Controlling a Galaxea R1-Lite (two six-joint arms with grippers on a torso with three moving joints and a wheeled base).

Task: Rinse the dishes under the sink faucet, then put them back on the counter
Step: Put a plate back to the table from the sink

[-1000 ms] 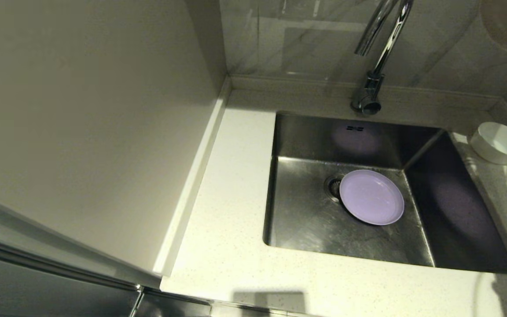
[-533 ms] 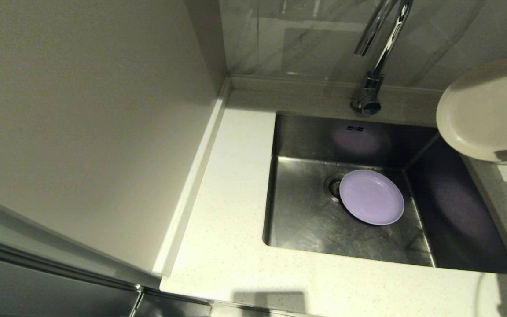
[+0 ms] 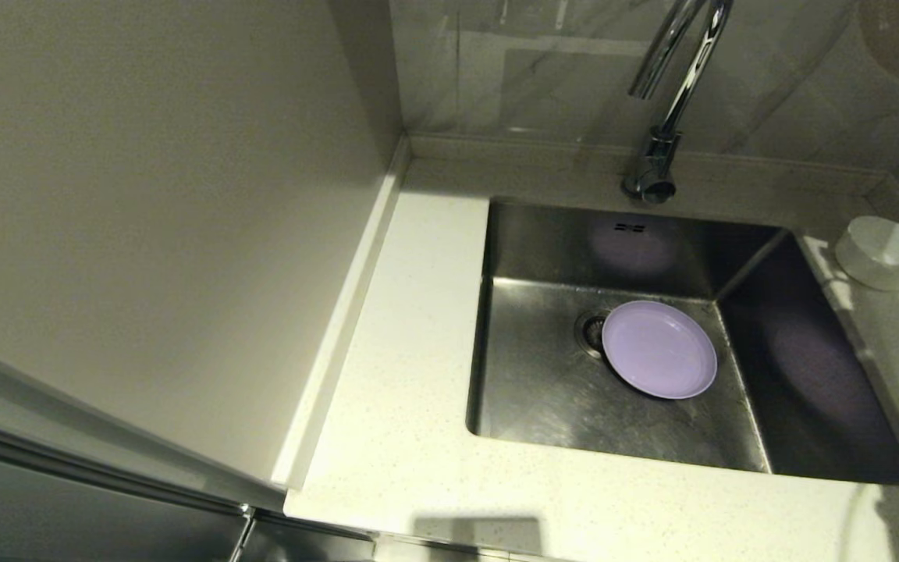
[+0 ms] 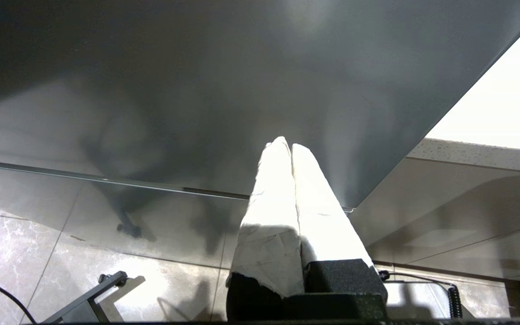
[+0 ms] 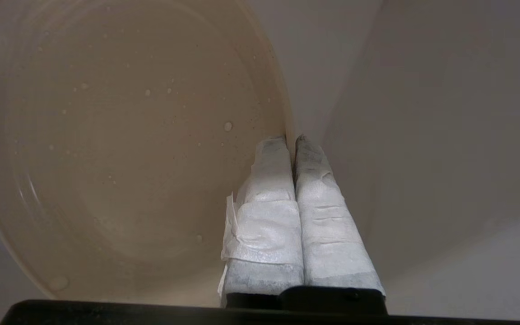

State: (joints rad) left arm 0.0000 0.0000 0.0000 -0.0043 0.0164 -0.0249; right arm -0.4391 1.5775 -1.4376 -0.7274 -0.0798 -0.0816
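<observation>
Three dishes were in view. One lavender plate (image 3: pixel 659 350) lay flat on the floor of the single steel sink (image 3: pixel 543 390), its rim just beside the one round drain strainer (image 3: pixel 591 332); two small overflow slots (image 3: pixel 629 228) showed on the back wall of the basin. One white bowl (image 3: pixel 884 251) stood on the tabletop (image 3: pixel 410 437) at the sink's far right corner. One beige plate (image 5: pixel 120 149), dotted with water drops, was clamped at its rim by the right tool (image 5: pixel 292 140), whose two white-wrapped fingers (image 5: pixel 269 189) pinched it from either face; in the head view only an edge of this plate showed at the top right corner, held up in front of the tiled wall. The one chrome faucet (image 3: pixel 664 117) rose behind the sink. The left tool (image 4: pixel 285 145) hung parked low, over the floor tiles in front of the cabinet, its two fingers pressed together on nothing.
</observation>
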